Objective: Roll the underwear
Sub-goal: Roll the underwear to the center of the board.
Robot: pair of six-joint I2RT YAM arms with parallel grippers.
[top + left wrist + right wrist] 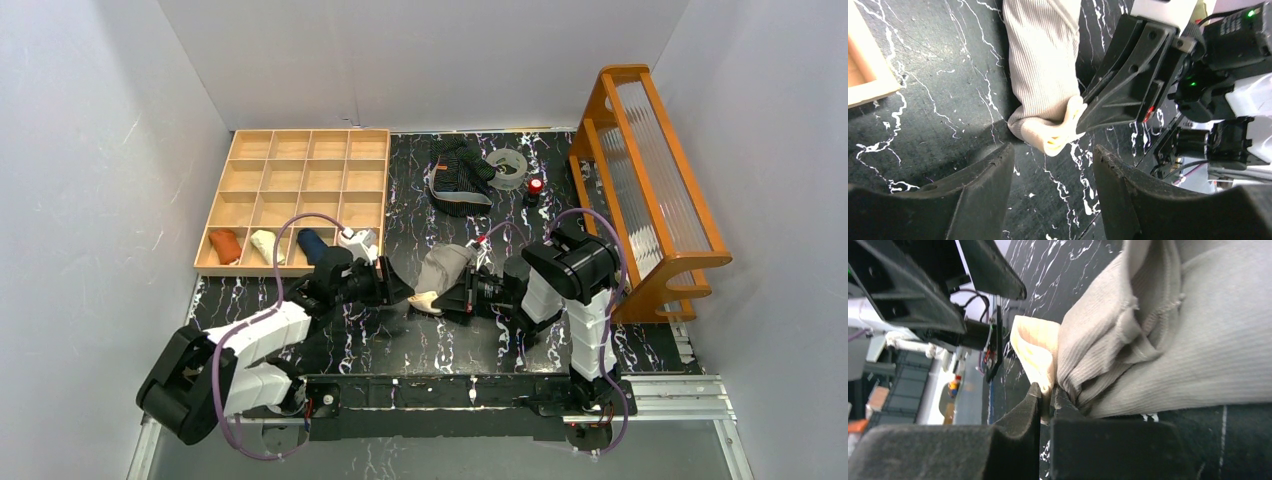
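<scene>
The beige-grey underwear [445, 268] lies partly rolled on the black marbled table [380, 345], mid-table between the two arms. My right gripper [1047, 391] is shut on its pale near edge, the cloth [1168, 355] bunched beside the fingers. In the left wrist view the same garment [1045, 65] runs away from me with the right gripper [1083, 124] clamped on its folded end. My left gripper [1053, 152] stands open just short of that end, nothing between its fingers. The black striped underwear [459, 177] lies crumpled at the back of the table.
A wooden compartment tray [300, 195] sits at back left, with rolled garments in its front row. A clear tape ring [507, 167] and a small red-topped object [535, 187] lie near the striped underwear. An orange wooden rack [645, 180] stands along the right side.
</scene>
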